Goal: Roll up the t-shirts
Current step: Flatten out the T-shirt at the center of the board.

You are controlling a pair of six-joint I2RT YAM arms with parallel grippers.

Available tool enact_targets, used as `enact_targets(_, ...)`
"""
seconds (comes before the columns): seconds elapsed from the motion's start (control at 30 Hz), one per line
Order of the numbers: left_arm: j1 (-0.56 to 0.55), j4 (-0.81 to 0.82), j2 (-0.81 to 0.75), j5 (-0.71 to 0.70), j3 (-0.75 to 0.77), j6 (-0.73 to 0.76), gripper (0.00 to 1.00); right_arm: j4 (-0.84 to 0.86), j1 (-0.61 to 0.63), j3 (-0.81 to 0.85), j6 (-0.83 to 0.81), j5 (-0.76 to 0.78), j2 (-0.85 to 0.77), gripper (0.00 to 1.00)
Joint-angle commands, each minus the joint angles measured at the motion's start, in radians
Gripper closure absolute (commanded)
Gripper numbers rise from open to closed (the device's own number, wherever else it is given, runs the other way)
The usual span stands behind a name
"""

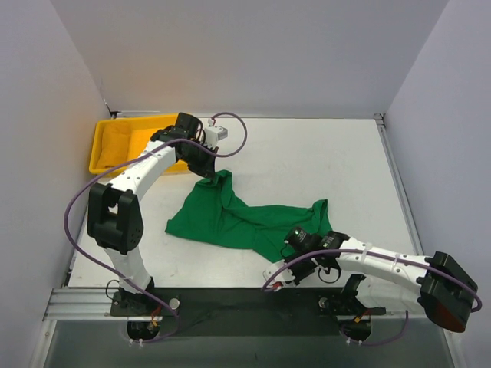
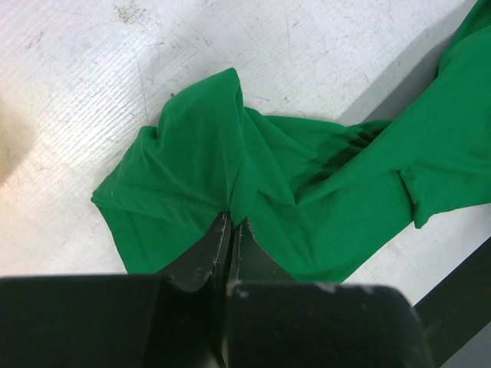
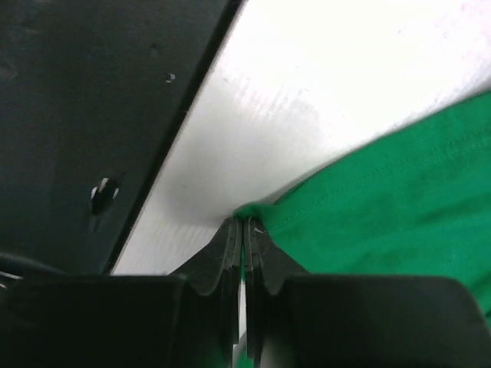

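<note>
While the green t-shirt [image 1: 230,218] lies crumpled and unrolled near the middle of the white table [image 1: 330,153], both arms have a grip on it. It stretches in a loose, wrinkled band from a raised peak at its far-left end to a flatter hem at its near-right end.

At the peak, the left gripper [image 1: 209,175] is clenched on a fold of the cloth. In the left wrist view its fingertips [image 2: 221,230] press together with the green fabric [image 2: 307,192] pinched between them, and creases fan out from that spot.

At the near-right end, the right gripper [image 1: 295,244] sits low over the table edge, its fingers closed tight. The right wrist view shows the tips [image 3: 230,230] meeting right at a stitched corner of the shirt's hem [image 3: 399,199], which they clamp just above the white surface.

Behind the left gripper, in the far-left corner, stands a yellow tray [image 1: 98,153], apart from the shirt. A black strip [image 1: 230,303] runs along the table's near edge, beside the right gripper.
</note>
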Motion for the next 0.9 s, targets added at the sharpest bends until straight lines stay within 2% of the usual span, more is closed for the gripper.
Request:
enact_targets(0.0,0.002,0.018,-0.012,0.035,0.042,-0.005,1.0,-0.101,-0.019,0.047,0.091,0.082,-0.035,1.0)
enact_targets(0.07,0.002,0.003,-0.02,0.033,0.064,0.003,1.0,-0.182,-0.074,0.125,0.14,0.083,-0.135,1.0)
enact_targets(0.13,0.002,-0.02,-0.032,0.032,0.098,0.008,1.0,-0.241,-0.128,0.284,0.233,0.115,-0.178,1.0)
enact_targets(0.23,0.002,-0.034,-0.075,0.007,0.127,0.021,1.0,-0.296,-0.284,0.476,0.37,0.173,-0.172,1.0)
enact_targets(0.27,0.002,-0.034,-0.087,-0.005,0.138,0.029,1.0,-0.296,-0.389,0.514,0.393,0.207,-0.166,1.0)
enact_targets(0.33,-0.001,-0.028,-0.131,-0.036,0.151,0.04,1.0,-0.278,-0.487,0.585,0.46,0.245,-0.152,1.0)
enact_targets(0.47,-0.01,-0.022,-0.185,-0.095,0.252,0.066,1.0,-0.125,-0.74,0.636,0.606,0.337,-0.117,1.0)
enact_targets(0.63,-0.041,0.007,-0.182,-0.209,0.439,0.092,1.0,0.027,-0.893,0.76,0.732,0.342,-0.018,1.0)
enact_targets(0.7,-0.049,0.027,-0.17,-0.264,0.533,0.107,1.0,0.05,-0.947,0.87,0.806,0.351,0.038,1.0)
enact_targets(0.87,-0.066,0.046,-0.132,-0.333,0.667,0.156,1.0,0.118,-0.987,1.071,0.817,0.361,0.117,1.0)
